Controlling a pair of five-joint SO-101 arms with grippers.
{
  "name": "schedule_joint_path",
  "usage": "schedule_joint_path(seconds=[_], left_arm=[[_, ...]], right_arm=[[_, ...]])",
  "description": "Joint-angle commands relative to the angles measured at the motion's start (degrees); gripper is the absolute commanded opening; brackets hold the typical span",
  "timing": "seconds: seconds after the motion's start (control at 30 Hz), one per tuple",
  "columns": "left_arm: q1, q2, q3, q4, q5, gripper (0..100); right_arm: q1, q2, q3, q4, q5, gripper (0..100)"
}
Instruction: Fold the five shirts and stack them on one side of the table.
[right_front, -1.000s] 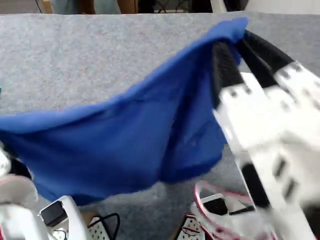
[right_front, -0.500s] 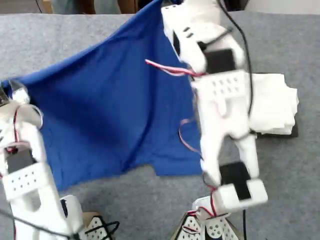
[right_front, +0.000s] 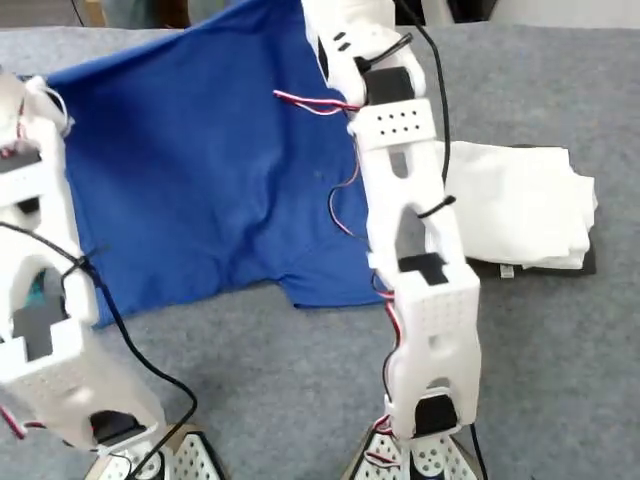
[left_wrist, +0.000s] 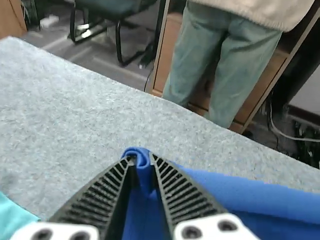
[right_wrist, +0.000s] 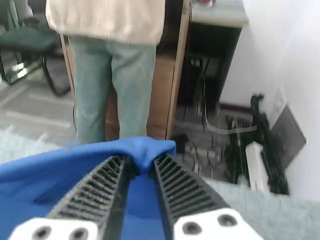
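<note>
The high view looks down over the table; both wrist views face, apparently, its far edge from close, all sharing the blue shirt.

A blue shirt is showing plain, solid colour against the flecked grey table. At three o'clock, a white folded stack is sitting on a black layer. The left arm and right arm are showing white shells, black ribbed fingers and red-and-white wires.

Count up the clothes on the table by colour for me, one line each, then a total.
blue shirt: 1
white folded shirt: 1
dark folded piece under the white one: 1
teal cloth, only a corner visible: 1
Total: 4
</note>
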Motion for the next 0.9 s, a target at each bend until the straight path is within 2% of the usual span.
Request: schedule_joint_path(seconds=[0.0,0.23,0.3,0.4,0.47,0.63,0.87], left_arm=[[0.0,0.4,-12.6,11.5,0.4,3],[0.2,-2.6,-12.6,30.5,-0.1,3],[0.5,-4.9,-9.7,34.8,-0.3,3],[2.5,-8.9,-1.2,37.5,-4.5,3],[3.8,-12.3,7.0,37.3,-6.3,3],[3.8,-23.1,29.1,29.8,-6.9,3],[1.8,-39.6,49.2,24.4,-6.9,3]], right_arm=[[1.1,1.8,-13.1,12.5,-0.4,1.4],[0.5,5.7,-27.8,40.0,0.0,1.4],[0.4,6.5,-30.4,47.4,0.1,1.4],[0.3,7.0,-32.8,57.9,0.5,1.4],[0.3,6.9,-34.1,64.3,4.3,1.4],[1.2,3.0,-26.6,64.6,6.9,1.4],[-1.0,-17.0,7.0,64.4,10.7,1.4]])
